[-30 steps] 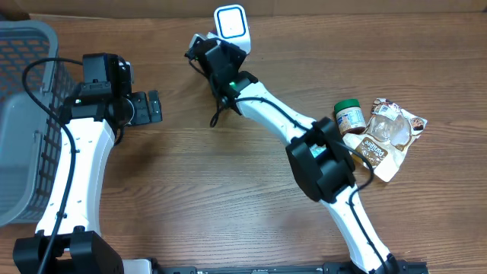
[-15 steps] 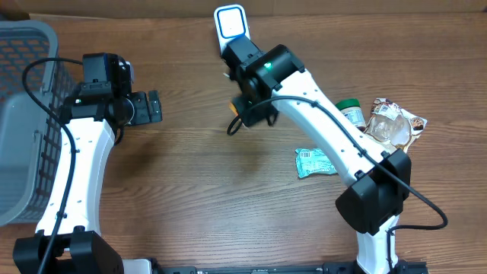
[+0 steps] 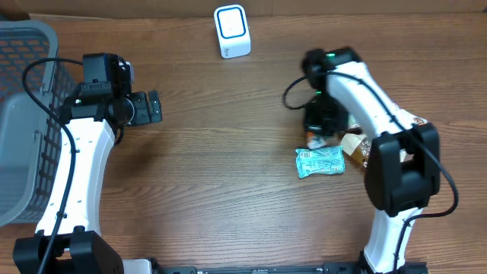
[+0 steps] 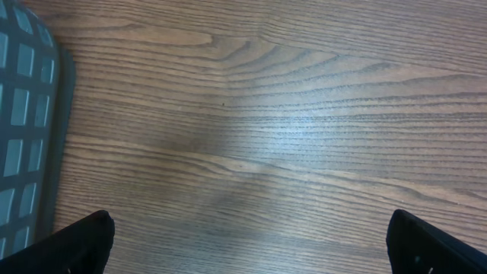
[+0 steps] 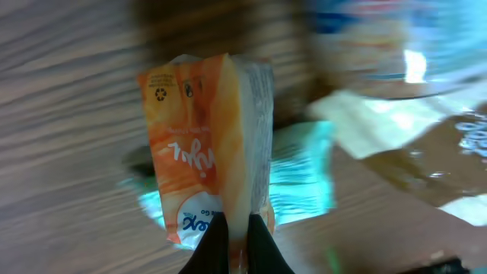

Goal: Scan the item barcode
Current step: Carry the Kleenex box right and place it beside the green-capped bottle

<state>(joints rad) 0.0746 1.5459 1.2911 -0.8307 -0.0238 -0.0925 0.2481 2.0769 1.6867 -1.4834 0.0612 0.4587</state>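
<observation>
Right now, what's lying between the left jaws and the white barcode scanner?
Nothing but bare wooden table. The overhead view shows that stretch from the left jaws to the scanner with no item or cable on it.

Orange printed pouch [image 5: 205, 144], gripped at one edge.
</observation>
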